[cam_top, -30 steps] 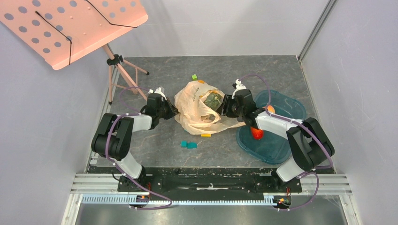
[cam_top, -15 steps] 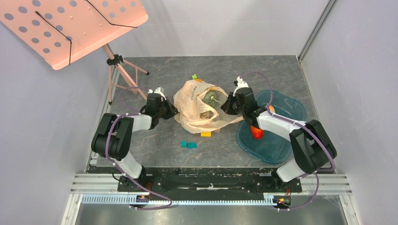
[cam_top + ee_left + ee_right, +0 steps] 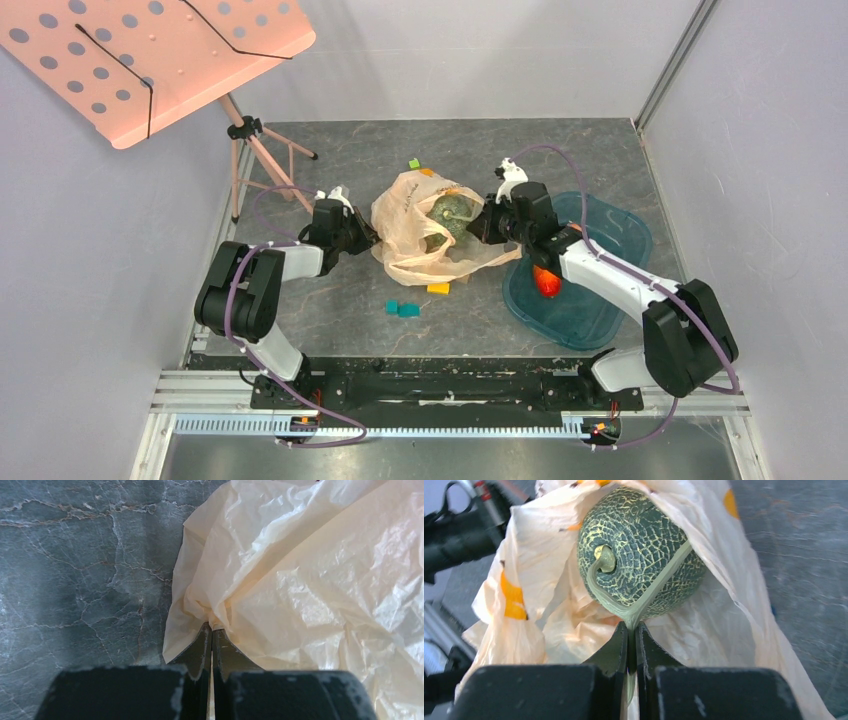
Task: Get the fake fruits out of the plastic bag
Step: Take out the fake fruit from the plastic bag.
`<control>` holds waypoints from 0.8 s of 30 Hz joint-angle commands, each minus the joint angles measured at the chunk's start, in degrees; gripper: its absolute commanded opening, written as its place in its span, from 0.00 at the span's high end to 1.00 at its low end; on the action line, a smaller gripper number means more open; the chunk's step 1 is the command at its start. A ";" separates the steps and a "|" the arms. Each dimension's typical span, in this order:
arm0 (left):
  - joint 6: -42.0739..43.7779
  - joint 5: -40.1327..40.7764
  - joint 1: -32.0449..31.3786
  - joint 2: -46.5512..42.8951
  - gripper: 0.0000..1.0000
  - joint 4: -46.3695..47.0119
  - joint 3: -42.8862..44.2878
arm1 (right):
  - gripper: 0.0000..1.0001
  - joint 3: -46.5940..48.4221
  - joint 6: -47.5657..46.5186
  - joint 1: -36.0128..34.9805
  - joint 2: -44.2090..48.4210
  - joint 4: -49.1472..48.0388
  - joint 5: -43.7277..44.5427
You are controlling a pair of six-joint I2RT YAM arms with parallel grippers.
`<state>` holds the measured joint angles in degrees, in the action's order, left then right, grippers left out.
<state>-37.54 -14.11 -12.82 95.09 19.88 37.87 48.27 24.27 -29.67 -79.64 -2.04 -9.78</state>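
From above, the bag lies crumpled mid-table between the two arms, its mouth facing right. The left gripper touches the bag's left edge and the right gripper reaches into its open mouth. The green melon sits inside the bag, at the mouth. The orange fruit lies in the teal tray to the right of the bag, partly under the right arm. Small blocks lie around the bag: a green one behind it, a yellow one and teal ones in front.

In the left wrist view, the left gripper is fully closed, pinching a gathered fold of the bag just above the table.

In the right wrist view, the right gripper is closed tight on the melon's thin green stem, which loops down from the top of the melon. The bag wraps around the melon on both sides.
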 commanded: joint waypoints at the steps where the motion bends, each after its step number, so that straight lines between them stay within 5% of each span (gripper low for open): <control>1: -1.77 -0.96 0.36 -0.16 0.98 2.27 1.06 | 1.00 4.77 -4.59 -1.52 1.80 1.95 -11.05; 10: -1.92 -0.44 0.43 -0.74 0.98 1.93 1.12 | 1.00 5.98 -10.81 -1.95 4.30 7.76 -23.86; 24: -1.66 1.45 0.78 -2.38 0.98 1.10 0.22 | 1.00 11.92 -16.16 -1.89 10.46 13.48 -29.62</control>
<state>-38.13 -13.61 -12.45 94.91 19.81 37.87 54.94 10.79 -31.29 -73.43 12.01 -35.27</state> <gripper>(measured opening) 0.022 0.033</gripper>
